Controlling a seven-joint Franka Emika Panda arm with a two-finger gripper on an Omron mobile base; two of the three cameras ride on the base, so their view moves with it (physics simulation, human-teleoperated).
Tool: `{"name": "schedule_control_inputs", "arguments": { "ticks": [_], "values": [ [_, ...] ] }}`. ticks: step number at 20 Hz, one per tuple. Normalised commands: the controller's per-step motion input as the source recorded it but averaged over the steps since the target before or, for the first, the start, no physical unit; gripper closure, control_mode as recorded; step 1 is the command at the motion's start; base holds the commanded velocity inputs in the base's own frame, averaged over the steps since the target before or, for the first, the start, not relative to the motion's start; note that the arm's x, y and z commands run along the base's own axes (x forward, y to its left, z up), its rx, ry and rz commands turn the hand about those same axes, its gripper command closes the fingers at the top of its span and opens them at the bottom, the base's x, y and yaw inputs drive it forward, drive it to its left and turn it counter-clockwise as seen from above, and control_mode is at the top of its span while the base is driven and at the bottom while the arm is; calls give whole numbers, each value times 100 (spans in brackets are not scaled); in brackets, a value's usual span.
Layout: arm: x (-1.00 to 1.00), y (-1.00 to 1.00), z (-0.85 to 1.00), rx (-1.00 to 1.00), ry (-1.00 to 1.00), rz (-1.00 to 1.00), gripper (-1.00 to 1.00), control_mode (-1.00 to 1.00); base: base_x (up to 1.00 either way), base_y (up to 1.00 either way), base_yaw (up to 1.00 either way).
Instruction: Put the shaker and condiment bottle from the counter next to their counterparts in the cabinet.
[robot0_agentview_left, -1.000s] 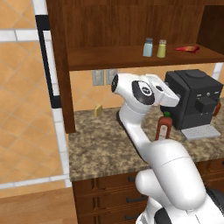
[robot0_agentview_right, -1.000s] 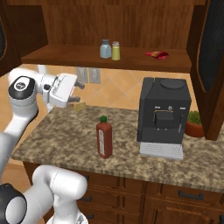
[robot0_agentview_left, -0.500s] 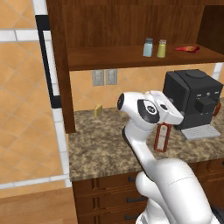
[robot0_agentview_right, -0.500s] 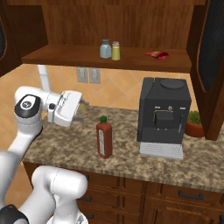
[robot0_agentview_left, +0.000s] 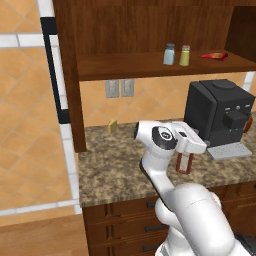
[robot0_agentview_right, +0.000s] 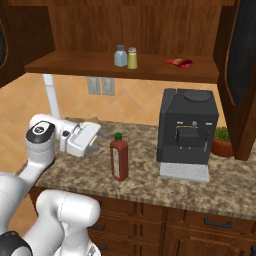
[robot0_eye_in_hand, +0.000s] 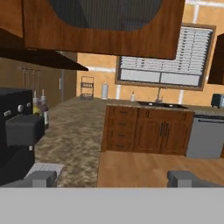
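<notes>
While the arm hangs over the counter, the scene reads:
gripper (robot0_agentview_right: 95, 142): jaws apart, wide, nothing between them; held sideways well above the counter, left of the condiment bottle in the right base view, near but not touching
hand view: 2 finger tips (robot0_eye_in_hand: 41, 178) sit far apart at the bottom edge, looking across the kitchen
condiment bottle (robot0_agentview_right: 119, 157): tall, slim, red, green cap, upright on the counter, between gripper and coffee machine; in the left base view partly hidden behind the hand
counter (robot0_agentview_right: 150, 180): speckled brown granite, dark wood drawers below
shaker (robot0_agentview_right: 120, 55): pale blue, grey cap, upright on the cabinet shelf, just beside the yellow-green shaker
yellow-green shaker (robot0_agentview_right: 132, 58): silver cap, upright, right of the blue one in the right base view
flat red bottle (robot0_agentview_right: 178, 62): lying on the same shelf, well right of the 2 shakers
cabinet (robot0_agentview_right: 65, 65): dark brown, 1 wide shelf board above the counter
coffee machine (robot0_agentview_right: 187, 132): black, on the counter right of the condiment bottle, apart from it
potted plant (robot0_agentview_right: 221, 141): behind the machine's right side
</notes>
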Motion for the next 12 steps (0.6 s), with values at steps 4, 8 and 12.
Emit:
{"name": "schedule_control_inputs", "arguments": {
  "ticks": [4, 8, 12],
  "values": [
    [35, 0, -5, -3, 9, -14, -100, -100, 0, 0, 0],
    [21, 16, 9, -4, 0, -3, -100, -100, 0, 0, 0],
    [39, 17, 7, 0, 0, 0, -100, -100, 0, 0, 0]
  ]
}}
